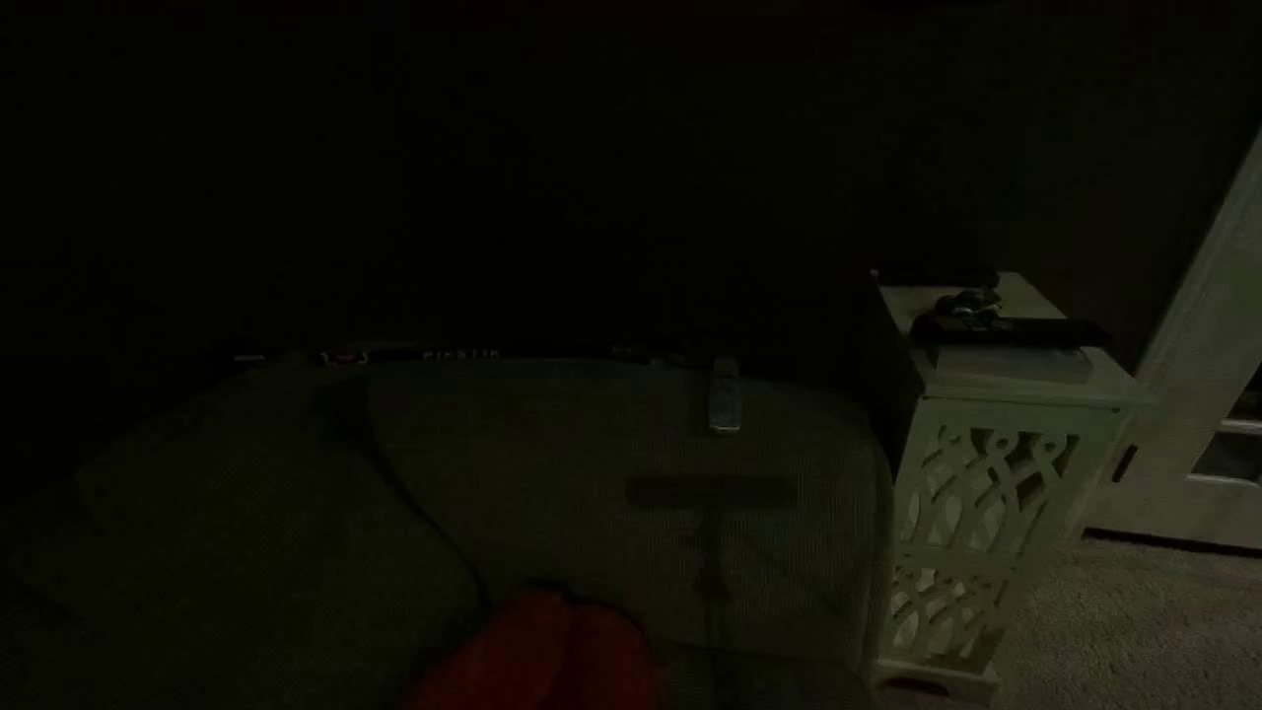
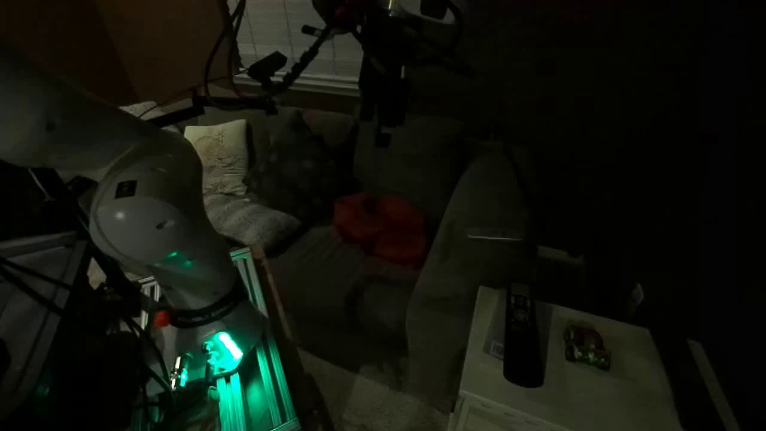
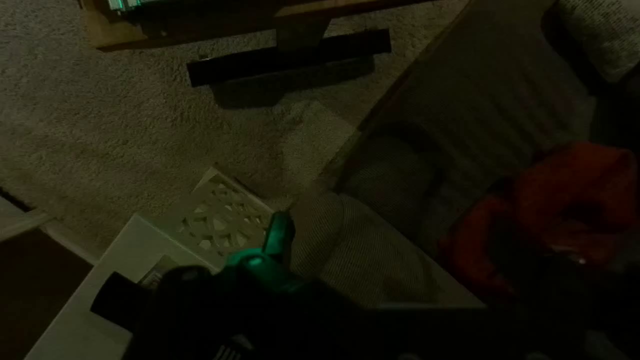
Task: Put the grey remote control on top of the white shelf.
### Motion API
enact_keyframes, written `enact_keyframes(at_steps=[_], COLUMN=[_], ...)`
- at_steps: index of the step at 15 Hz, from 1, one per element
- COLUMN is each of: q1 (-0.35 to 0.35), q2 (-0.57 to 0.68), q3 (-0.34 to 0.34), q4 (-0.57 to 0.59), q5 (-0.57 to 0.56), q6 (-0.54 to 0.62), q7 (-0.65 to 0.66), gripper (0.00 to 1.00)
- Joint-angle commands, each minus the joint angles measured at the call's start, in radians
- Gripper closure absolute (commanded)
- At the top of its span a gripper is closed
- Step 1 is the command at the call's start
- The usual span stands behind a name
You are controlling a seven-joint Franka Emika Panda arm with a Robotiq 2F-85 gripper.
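Observation:
The grey remote control [image 1: 725,399] lies on the sofa arm; it also shows as a slim pale bar in an exterior view [image 2: 494,235]. In the wrist view I cannot make it out for certain. The white shelf [image 1: 1016,416] with lattice sides stands beside the sofa arm. Its top shows in an exterior view [image 2: 622,389] and in the wrist view [image 3: 117,255]. My gripper [image 2: 380,127] hangs above the sofa, apart from the remote. In the wrist view the gripper [image 3: 400,225] looks open, with one finger green-lit and the other very dark; nothing shows between them.
On the shelf top lie a black remote-like slab [image 2: 522,344], a flat pale box [image 1: 1016,363] partly under it, and a small shiny object [image 2: 586,347]. A red cloth [image 2: 383,230] lies on the sofa seat. A black stick [image 1: 458,353] runs behind the sofa arm.

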Motion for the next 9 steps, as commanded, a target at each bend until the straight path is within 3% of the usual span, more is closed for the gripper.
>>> enact_keyframes(at_steps=[1,5,9], q1=[-0.011,-0.011,-0.017], q2=[0.001,0.001,0.026], q3=[0.008,0.008,0.071], q4=[0.002,0.002,-0.004], q5=[0.004,0.004,0.127], q6=[-0.002,-0.002,0.095], q7=[-0.005,-0.005,0.232], gripper=[0.00,0.00,0.00])
